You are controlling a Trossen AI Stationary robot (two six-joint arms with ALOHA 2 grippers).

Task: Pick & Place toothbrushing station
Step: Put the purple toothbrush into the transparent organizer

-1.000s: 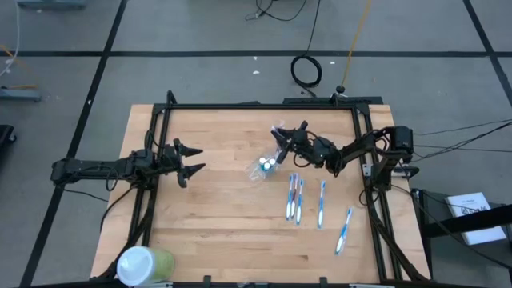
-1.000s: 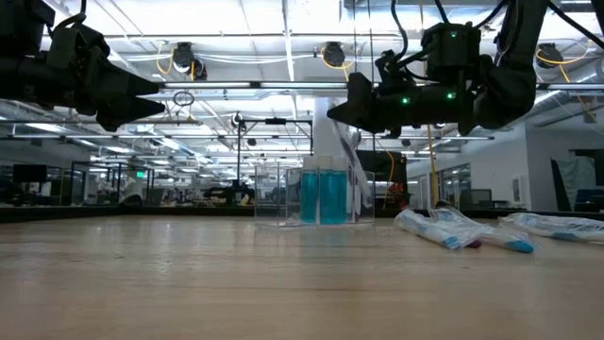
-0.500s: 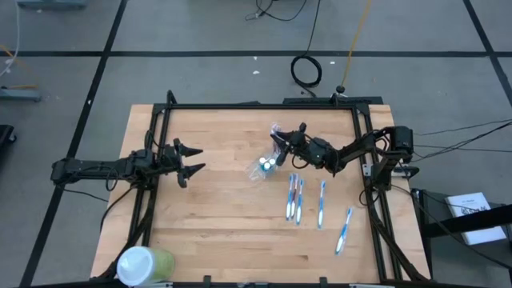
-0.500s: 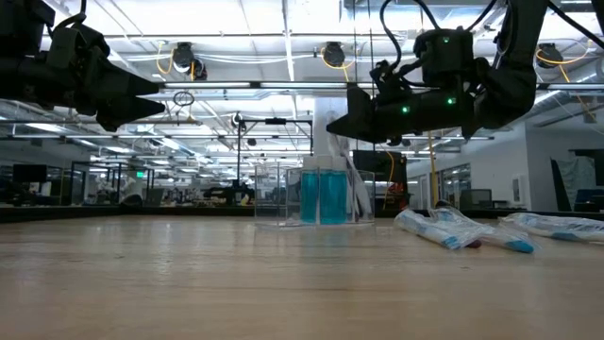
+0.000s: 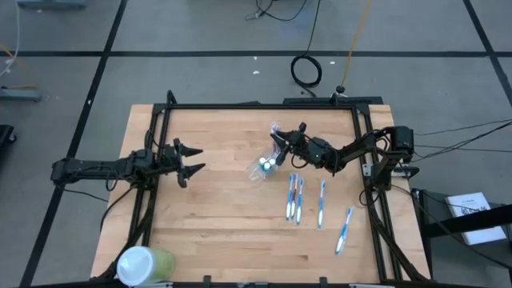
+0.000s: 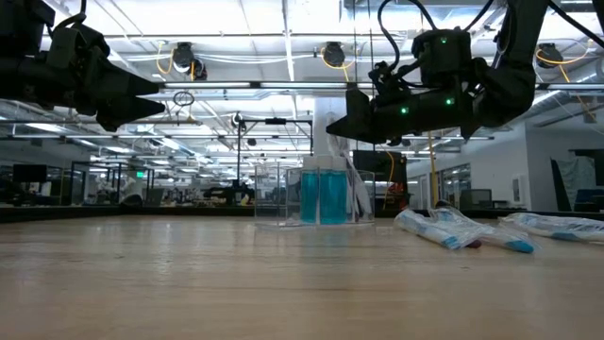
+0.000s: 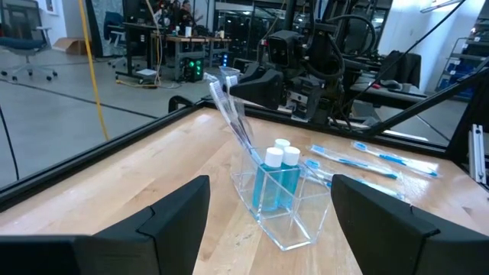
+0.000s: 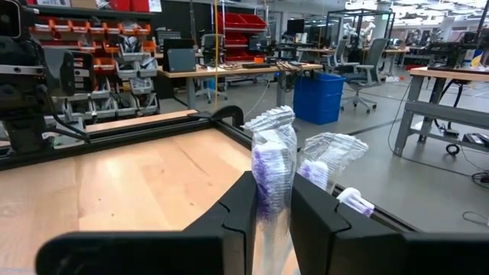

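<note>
— Wooden butcher-block table (image 5: 224,216) fills the middle of the high view, grey floor all round it. What sits nearest the bottom edge?

— At the lower left corner, a large green cup with a white lid (image 5: 142,264). Lower right of centre, five slim, mostly blue-and-white toothbrushes (image 5: 297,199) lie flat and loose on the wood, one (image 5: 344,230) off toward the lower right.

— And the station itself?

— Just above those brushes, centre of the frame: a small clear plastic cup (image 5: 262,170) holding three white-capped teal tubes (image 7: 273,179). In the left wrist view a wrapped toothbrush (image 7: 229,108) leans out of the cup, tilted toward the upper left.

— Where are the arms?

— Left gripper (image 5: 189,160) waits at the left side of the table, well apart from the cup, its two dark fingers (image 7: 177,216) spread wide with nothing between them. Right gripper (image 5: 282,142) hovers just above and right of the cup in the high view, off the table in the low view (image 6: 342,121).

— Is it carrying anything?

— Yes. Its fingers (image 8: 237,206) are pressed nearly together, pinching a plastic-wrapped toothbrush (image 8: 273,164) whose head stands upright beyond the tips.
</note>
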